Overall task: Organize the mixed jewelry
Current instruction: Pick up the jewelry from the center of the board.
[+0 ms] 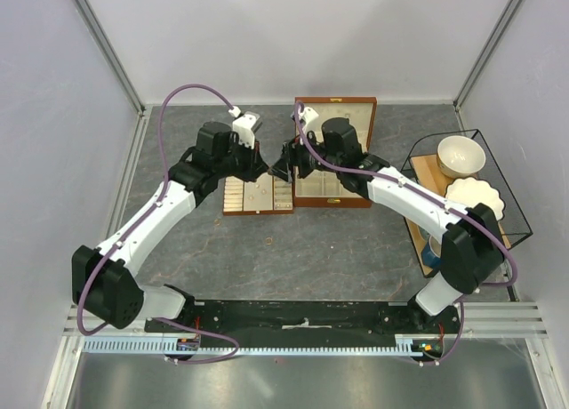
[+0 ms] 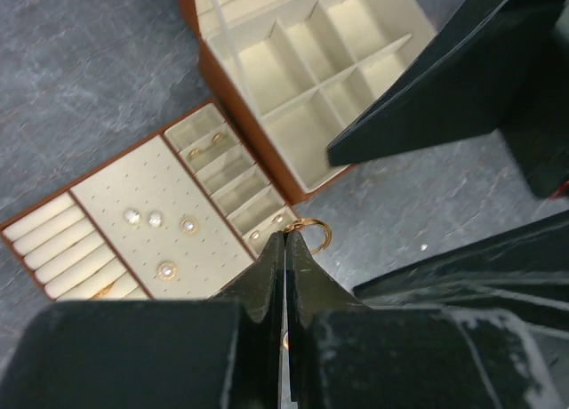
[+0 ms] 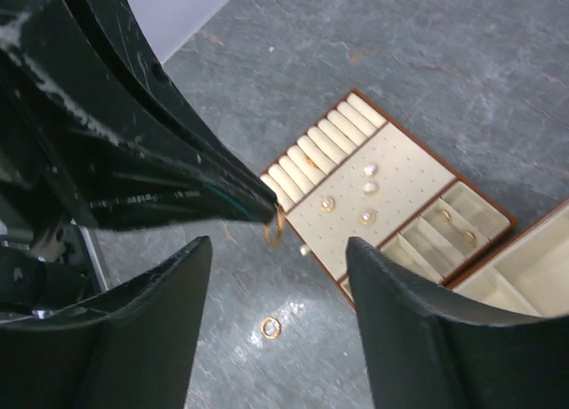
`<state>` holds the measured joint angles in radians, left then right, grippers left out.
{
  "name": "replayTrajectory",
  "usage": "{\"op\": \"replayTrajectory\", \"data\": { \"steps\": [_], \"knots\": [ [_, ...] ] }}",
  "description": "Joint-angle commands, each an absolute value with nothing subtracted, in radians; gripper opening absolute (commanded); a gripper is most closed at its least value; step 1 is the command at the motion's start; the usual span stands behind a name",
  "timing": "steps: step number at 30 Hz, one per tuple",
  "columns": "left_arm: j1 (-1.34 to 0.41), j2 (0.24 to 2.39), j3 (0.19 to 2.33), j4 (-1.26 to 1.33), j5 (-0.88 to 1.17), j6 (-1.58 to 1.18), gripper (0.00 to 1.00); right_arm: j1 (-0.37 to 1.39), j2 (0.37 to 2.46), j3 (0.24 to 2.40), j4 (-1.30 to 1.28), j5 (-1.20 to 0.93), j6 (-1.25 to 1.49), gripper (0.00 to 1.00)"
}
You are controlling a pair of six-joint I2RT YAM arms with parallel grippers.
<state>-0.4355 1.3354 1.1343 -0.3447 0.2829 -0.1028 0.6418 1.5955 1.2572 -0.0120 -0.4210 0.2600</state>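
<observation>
- Top view: the left gripper (image 1: 264, 170) and right gripper (image 1: 281, 167) meet tip to tip over the tray's (image 1: 233, 198) far right corner, and their bodies hide what is between them.
- The open box (image 1: 356, 116) stands just right of the tray. A wire basket (image 1: 524, 215) holding a bowl (image 1: 460, 155) sits well to the right.
- A loose ring (image 1: 269, 241) lies on the table (image 1: 356, 258) near the tray's front edge. Bare table spreads left of the tray and in front of it.
- Left wrist view: the left jaws are pressed together and pinch a gold ring (image 2: 316, 234) at their tips, above the tray's end of small compartments.
- Studs (image 2: 156, 219) sit on the tray's dotted panel, and a thin piece (image 2: 206, 145) lies in one compartment.
- The right gripper's dark fingers (image 2: 444, 89) crowd in close beside the ring.
- Right wrist view: the right jaws stand apart, one on either side of the gold ring. Whether they touch it cannot be told.
- This view shows the loose ring on stone off the tray's front edge.
</observation>
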Motion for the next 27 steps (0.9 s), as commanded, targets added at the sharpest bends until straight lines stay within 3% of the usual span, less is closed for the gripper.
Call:
{"op": "replayTrajectory", "data": {
  "steps": [1, 6, 27],
  "knots": [
    [-0.451, 1.351, 1.189, -0.259, 0.272, -0.222, 0.02, 0.66, 1.623, 1.333, 0.049, -0.42, 0.288, 0.66],
    [-0.449, 1.345, 1.184, -0.255, 0.273, -0.225, 0.02, 0.664, 1.625, 1.331, 0.046, -0.405, 0.275, 0.51],
    [-0.448, 1.31, 1.173, -0.235, 0.275, -0.232, 0.02, 0.664, 1.609, 1.318, 0.037, -0.405, 0.247, 0.28]
  ]
}}
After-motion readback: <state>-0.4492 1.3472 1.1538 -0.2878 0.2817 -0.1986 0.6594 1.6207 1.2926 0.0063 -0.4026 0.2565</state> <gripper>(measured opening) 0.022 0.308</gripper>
